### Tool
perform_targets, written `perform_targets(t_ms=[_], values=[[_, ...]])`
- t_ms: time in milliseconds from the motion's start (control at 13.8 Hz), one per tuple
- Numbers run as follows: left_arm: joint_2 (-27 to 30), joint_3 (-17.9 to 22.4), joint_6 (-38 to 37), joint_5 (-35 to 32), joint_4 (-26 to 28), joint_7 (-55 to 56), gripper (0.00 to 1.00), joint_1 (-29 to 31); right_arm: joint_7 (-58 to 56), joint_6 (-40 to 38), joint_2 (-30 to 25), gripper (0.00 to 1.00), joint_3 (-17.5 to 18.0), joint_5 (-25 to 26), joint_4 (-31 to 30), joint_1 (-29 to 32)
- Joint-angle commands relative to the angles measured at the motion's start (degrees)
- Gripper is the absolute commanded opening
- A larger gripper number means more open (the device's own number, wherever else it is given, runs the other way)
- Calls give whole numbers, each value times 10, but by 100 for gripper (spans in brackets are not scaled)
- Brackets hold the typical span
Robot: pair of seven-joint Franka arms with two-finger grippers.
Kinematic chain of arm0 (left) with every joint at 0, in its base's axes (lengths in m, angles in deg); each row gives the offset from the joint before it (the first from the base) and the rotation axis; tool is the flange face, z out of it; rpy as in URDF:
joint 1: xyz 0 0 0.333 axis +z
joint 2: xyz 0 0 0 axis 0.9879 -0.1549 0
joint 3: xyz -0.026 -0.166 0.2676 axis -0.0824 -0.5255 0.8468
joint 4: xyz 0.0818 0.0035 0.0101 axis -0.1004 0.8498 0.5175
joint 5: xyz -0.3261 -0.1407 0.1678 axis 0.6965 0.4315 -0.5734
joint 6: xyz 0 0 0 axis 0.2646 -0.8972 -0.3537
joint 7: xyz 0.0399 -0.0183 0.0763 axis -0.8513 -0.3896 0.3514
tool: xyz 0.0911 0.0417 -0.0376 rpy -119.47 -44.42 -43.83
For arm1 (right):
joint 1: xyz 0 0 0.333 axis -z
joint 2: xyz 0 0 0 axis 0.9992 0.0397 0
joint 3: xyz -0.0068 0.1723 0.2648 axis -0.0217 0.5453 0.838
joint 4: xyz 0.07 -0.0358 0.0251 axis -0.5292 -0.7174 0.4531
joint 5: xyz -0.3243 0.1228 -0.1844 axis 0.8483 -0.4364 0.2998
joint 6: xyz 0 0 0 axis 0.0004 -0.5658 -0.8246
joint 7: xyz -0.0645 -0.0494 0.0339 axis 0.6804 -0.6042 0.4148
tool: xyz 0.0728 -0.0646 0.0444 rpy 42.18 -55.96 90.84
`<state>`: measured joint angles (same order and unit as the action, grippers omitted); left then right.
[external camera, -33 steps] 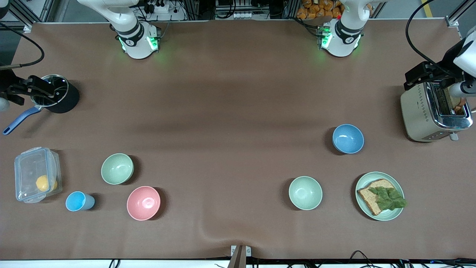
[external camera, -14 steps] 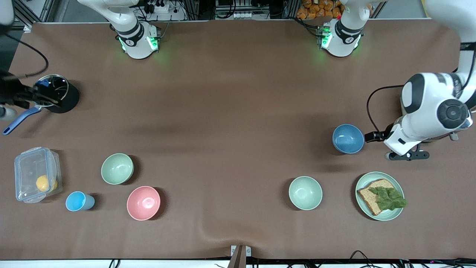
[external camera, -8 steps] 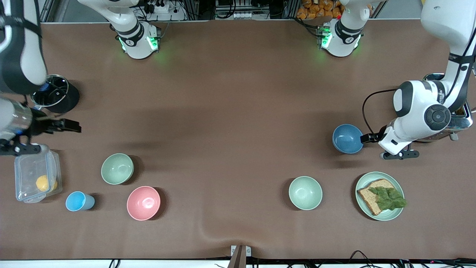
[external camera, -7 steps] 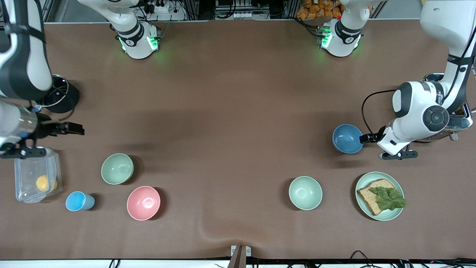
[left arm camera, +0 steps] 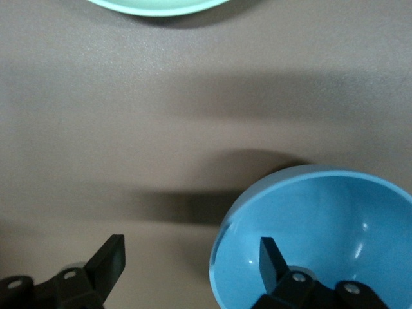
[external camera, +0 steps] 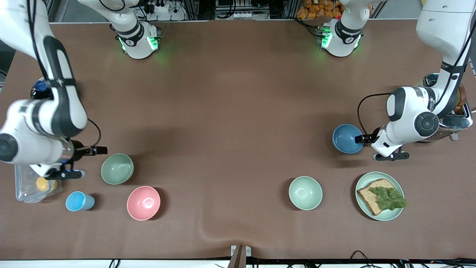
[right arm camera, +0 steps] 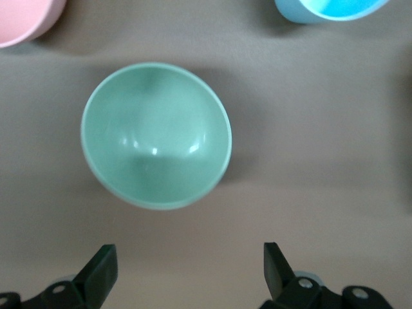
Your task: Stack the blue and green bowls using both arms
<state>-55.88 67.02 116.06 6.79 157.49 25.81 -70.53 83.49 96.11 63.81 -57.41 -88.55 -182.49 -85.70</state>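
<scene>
Currently both arms are reaching for their bowls. The left gripper (left arm camera: 190, 257), fingers apart, straddles the rim of the blue bowl (external camera: 347, 139) near the toaster (external camera: 448, 111); the right gripper (right arm camera: 187, 267), also spread, hovers beside the green bowl (external camera: 117, 168). Next, each probably needs to pinch a rim and lift.

I'm seeing the right arm's wrist lying over most of the clear lidded box (external camera: 23, 188) — only one end and a yellow lump inside are showing. The same arm is hiding the black pot (external camera: 38, 90) almost entirely. The left arm is covering much of the toaster (external camera: 454, 111). In the left wrist view the edge is cutting off the blue bowl (left arm camera: 341, 212), and only a sliver of the pale mint plate (left arm camera: 161, 5) is showing. In the right wrist view the pink bowl (right arm camera: 26, 19) and what is probably the blue cup (right arm camera: 328, 9) are running off the frame.
</scene>
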Motion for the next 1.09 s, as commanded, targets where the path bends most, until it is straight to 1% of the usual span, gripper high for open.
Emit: perform_targets(t_ms=[0, 145, 364, 509, 655, 800, 945, 1018], values=[[-4, -4, 7, -14, -1, 13, 85, 3, -26, 33, 29, 100, 8, -9, 10, 12], [-8, -4, 7, -13, -2, 13, 70, 2, -46, 49, 43, 100, 8, -18, 10, 18], [-11, -5, 7, -7, -3, 16, 48, 0, -63, 86, 70, 100, 8, -52, 10, 22], [-11, -6, 6, -7, -3, 37, 29, -2, -88, 105, 83, 100, 8, -55, 10, 24], [-11, -8, 6, -7, -3, 40, 16, -5, -103, 116, 94, 100, 8, -57, 10, 30], [-11, -8, 6, -7, -3, 38, 0, -3, -106, 129, 100, 99, 8, -59, 10, 32], [-9, -8, 6, -7, -2, 38, 0, -2, -106, 136, 108, 40, 8, -60, 10, 32], [-9, -9, 6, -7, -2, 34, 0, 1, -106, 136, 109, 15, 9, -68, 10, 30]])
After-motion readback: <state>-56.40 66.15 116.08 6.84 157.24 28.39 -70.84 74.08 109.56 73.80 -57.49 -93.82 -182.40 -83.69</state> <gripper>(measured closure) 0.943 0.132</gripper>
